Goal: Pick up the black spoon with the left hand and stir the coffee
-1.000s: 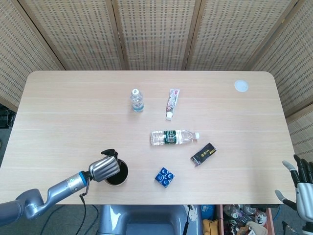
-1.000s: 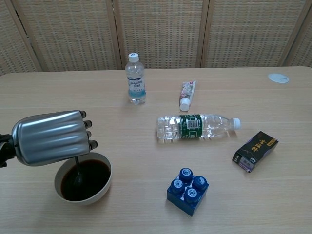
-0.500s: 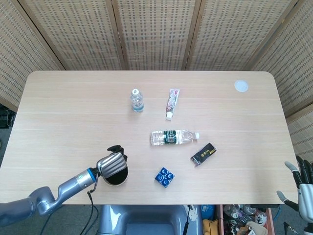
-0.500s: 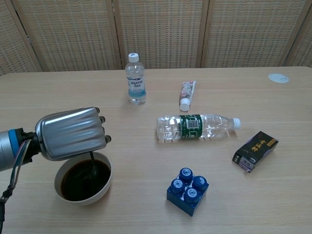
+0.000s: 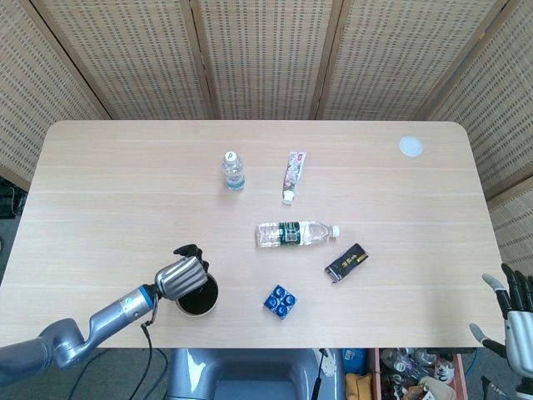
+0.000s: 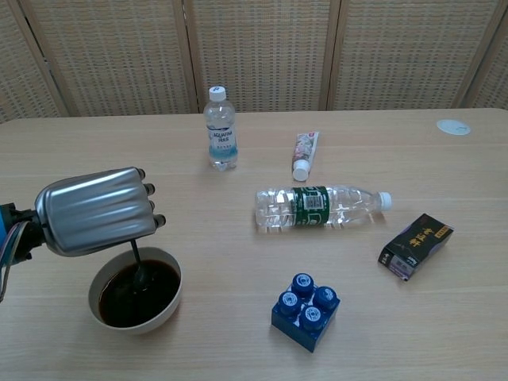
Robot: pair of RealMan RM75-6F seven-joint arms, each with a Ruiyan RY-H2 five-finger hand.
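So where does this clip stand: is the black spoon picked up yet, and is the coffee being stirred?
Done: the left hand holds the thin black spoon, so the pickup is complete. In hand: the spoon's lower end dips into the dark coffee in the white bowl, held above it, so stirring looks under way. Left: finishing the stir; one moment cannot show how much remains. The right hand hangs off the table edge.

"AQUAFINA" on the upright water bottle [image 6: 221,129] label.

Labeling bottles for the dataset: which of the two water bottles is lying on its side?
The larger, green-labelled bottle mid-table lies on its side, cap toward the robot's right. The small blue-labelled bottle behind it stands upright.
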